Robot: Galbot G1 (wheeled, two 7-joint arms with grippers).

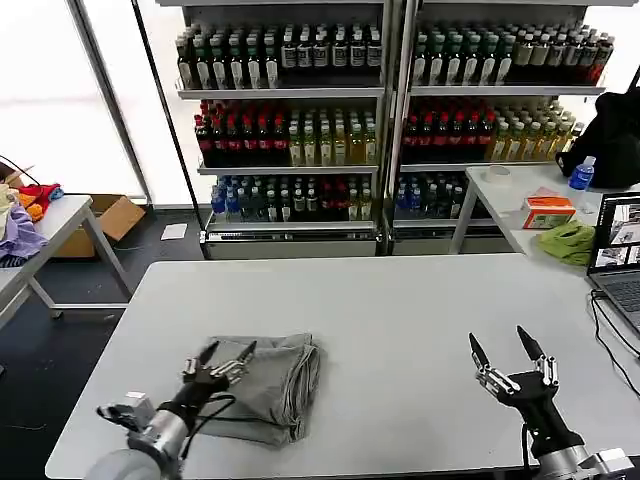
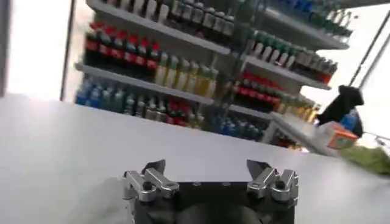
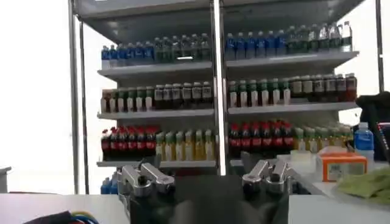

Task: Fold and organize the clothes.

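Folded grey shirt [image 1: 268, 384] lying on the worktop [image 1: 400, 320], toward its left front part, layers stacked, one rounded fold edge on the side facing the right hand. Left hand [image 1: 225, 352] just above the shirt's left rear corner, fingers spread, nothing pinched; no contact with the cloth. Same hand in left wrist view [image 2: 207, 173]: jaws apart, bare worktop ahead. Right hand [image 1: 505, 350] well apart from the shirt, over bare worktop toward the right front, fingers spread, pointing forward, nothing held. In right wrist view [image 3: 204, 173] jaws apart too, aimed at the drinks shelves [image 3: 213, 91] behind the worktop.

Judgement: folding looks done or nearly so; step in hand is tidy-up. Next move likely calls for lowering the left hand to the shirt's left edge and closing it, then squaring or shifting the bundle.
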